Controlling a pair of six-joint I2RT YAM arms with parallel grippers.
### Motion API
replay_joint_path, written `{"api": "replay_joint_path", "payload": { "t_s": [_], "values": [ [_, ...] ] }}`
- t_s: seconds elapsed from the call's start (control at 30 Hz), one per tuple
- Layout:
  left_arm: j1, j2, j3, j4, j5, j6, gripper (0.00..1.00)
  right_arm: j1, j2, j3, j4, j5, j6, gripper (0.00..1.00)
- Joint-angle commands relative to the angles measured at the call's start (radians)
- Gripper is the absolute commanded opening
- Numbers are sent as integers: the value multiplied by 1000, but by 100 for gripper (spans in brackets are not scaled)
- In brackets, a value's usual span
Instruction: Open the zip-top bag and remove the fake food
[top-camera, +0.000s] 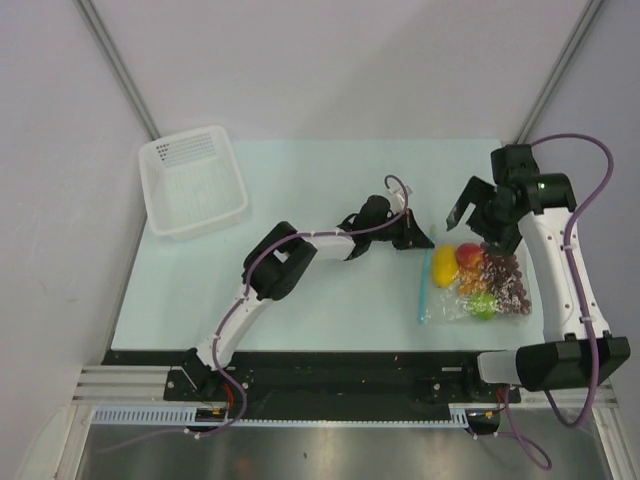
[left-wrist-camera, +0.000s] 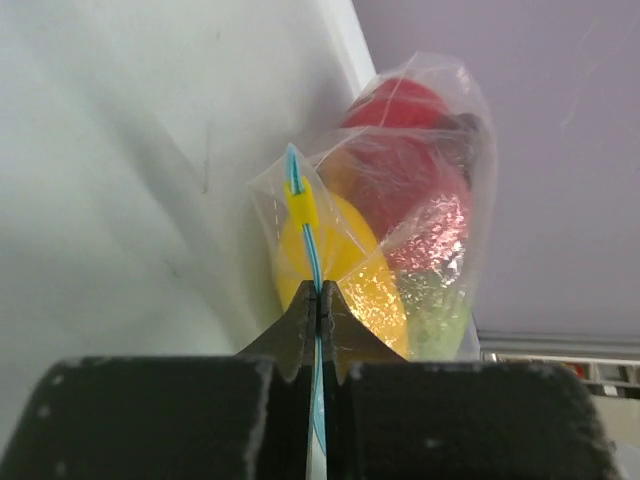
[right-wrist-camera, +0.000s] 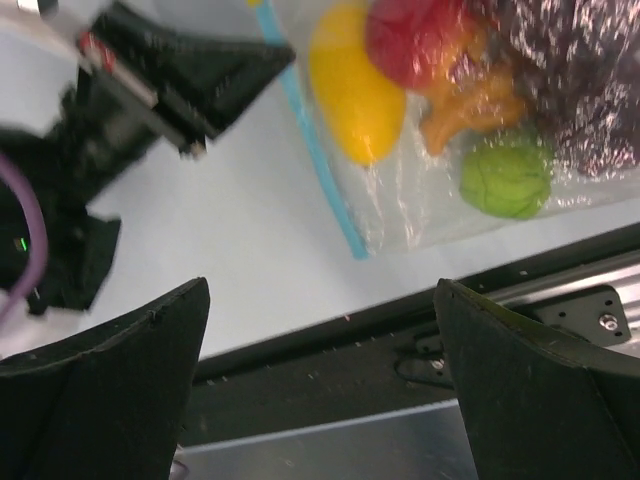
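Note:
The clear zip-top bag (top-camera: 475, 288) lies on the table at the right, with its light blue zip strip (top-camera: 422, 292) on its left edge. Inside are the fake food: a yellow piece (top-camera: 444, 264), a red fruit (top-camera: 469, 254), an orange piece (top-camera: 470, 281), a green fruit (top-camera: 483, 305) and purple grapes (top-camera: 510, 280). My left gripper (top-camera: 425, 243) is shut on the far end of the zip strip (left-wrist-camera: 316, 262), just below a yellow slider (left-wrist-camera: 302, 205). My right gripper (top-camera: 472, 222) is open and empty, hovering above the bag's far end. The bag (right-wrist-camera: 470, 110) shows beyond its fingers (right-wrist-camera: 150, 350).
A white perforated basket (top-camera: 192, 180) stands at the back left of the table. The table's black front rail (top-camera: 330, 362) runs below the bag. Grey walls enclose the table at the back and sides.

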Motion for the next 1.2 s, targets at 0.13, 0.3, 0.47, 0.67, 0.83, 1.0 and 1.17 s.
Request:
{"api": "replay_joint_path", "payload": {
  "t_s": [0.13, 0.3, 0.47, 0.67, 0.83, 1.0, 1.17],
  "values": [
    [-9, -319, 18, -124, -113, 228, 0, -122, 155, 231, -138, 0, 84, 99],
    [-34, -373, 46, -207, -130, 324, 0, -126, 214, 383, -154, 71, 70, 93],
    [-69, -394, 63, -256, -153, 379, 0, -126, 277, 467, -158, 45, 1, 89],
    [-86, -312, 286, -424, -179, 423, 0, -126, 326, 542, -154, 14, -86, 83],
    [-88, -227, 578, -632, -148, 506, 0, -121, 335, 581, -157, 0, -100, 74],
    [-88, -238, 569, -636, -61, 538, 0, -110, 326, 631, -160, -11, -120, 64],
    [-88, -244, 566, -661, -23, 577, 0, -87, 327, 625, -144, -32, -164, 56]
  ]
}}
